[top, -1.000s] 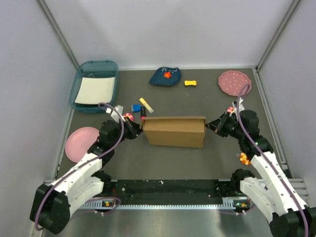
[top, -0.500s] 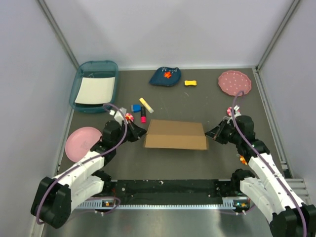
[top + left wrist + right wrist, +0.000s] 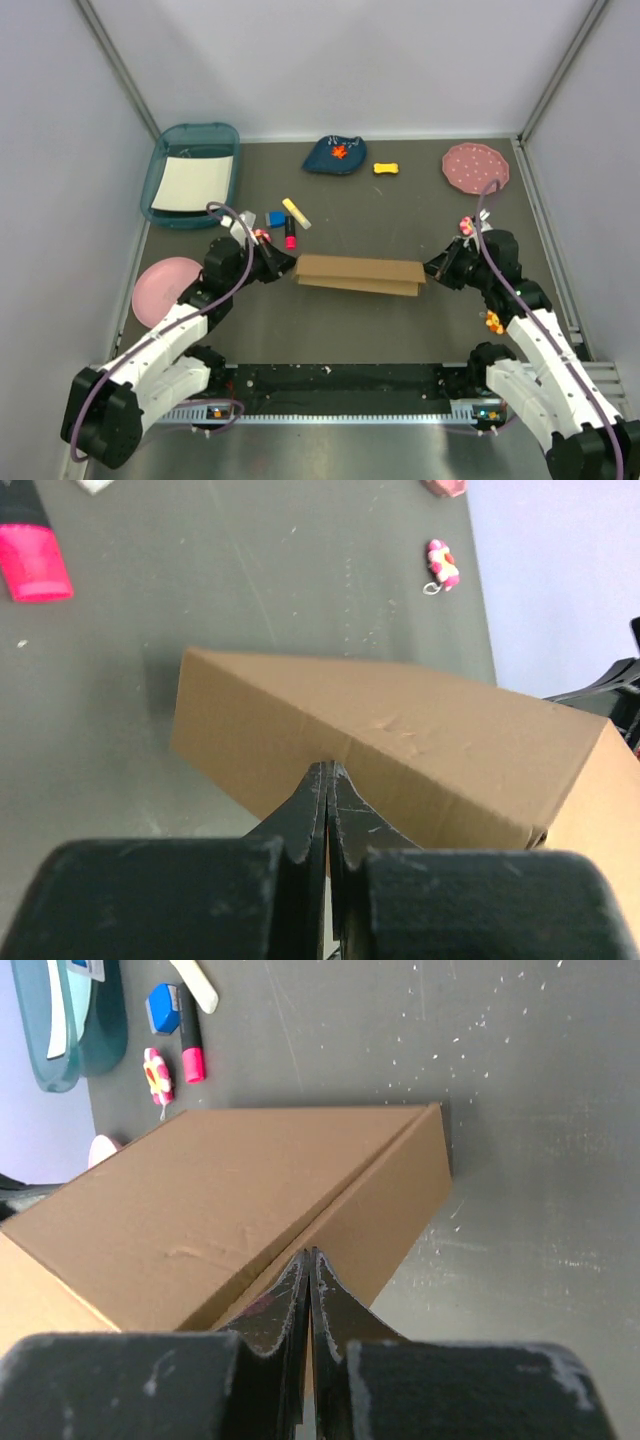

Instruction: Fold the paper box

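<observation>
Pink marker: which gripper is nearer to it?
Left. The left gripper lies just below the pink marker in the top view; the right gripper lies across the paper box.

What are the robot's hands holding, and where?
The paper box: shut left hand touches its left end, shut right hand its right end; gripping or only pressing cannot be told.

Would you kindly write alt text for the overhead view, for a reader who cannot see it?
A brown cardboard box lies between the robot's left claw and right claw, each shut at one end of it. Behind it lie small toys and a teal tray.
</observation>
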Robot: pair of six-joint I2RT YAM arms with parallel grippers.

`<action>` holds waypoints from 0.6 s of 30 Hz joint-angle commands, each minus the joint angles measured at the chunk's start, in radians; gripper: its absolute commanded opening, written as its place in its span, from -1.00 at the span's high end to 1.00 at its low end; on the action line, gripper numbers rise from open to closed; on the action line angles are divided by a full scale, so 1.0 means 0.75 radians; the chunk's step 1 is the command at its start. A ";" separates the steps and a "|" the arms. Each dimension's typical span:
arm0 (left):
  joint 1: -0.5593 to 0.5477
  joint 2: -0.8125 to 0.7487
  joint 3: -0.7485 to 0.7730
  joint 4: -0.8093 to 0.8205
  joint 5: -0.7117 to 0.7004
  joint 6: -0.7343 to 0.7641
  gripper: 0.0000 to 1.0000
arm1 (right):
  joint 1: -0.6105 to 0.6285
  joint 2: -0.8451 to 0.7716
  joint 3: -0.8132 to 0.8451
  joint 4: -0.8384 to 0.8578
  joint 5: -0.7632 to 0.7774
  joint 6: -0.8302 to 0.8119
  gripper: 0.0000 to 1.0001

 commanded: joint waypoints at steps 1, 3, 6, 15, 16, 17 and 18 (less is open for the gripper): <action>-0.020 -0.079 0.136 -0.058 0.153 -0.039 1.00 | 0.012 -0.064 0.125 -0.040 -0.071 0.057 1.00; -0.020 -0.095 0.147 -0.080 0.161 -0.043 1.00 | 0.012 -0.076 0.147 -0.075 -0.061 0.051 1.00; -0.020 -0.095 0.141 -0.081 0.147 -0.043 1.00 | 0.012 -0.076 0.152 -0.087 -0.052 0.040 1.00; -0.022 0.030 0.039 0.044 0.143 -0.062 1.00 | 0.012 0.028 0.113 -0.052 0.011 0.002 1.00; -0.020 0.044 0.036 0.067 0.147 -0.066 1.00 | 0.012 0.042 0.111 -0.046 0.007 0.000 1.00; -0.020 0.070 0.034 0.073 0.147 -0.066 1.00 | 0.012 0.052 0.111 -0.038 0.009 0.000 1.00; -0.020 0.083 0.034 0.079 0.149 -0.066 1.00 | 0.012 0.079 0.113 -0.028 0.015 -0.005 1.00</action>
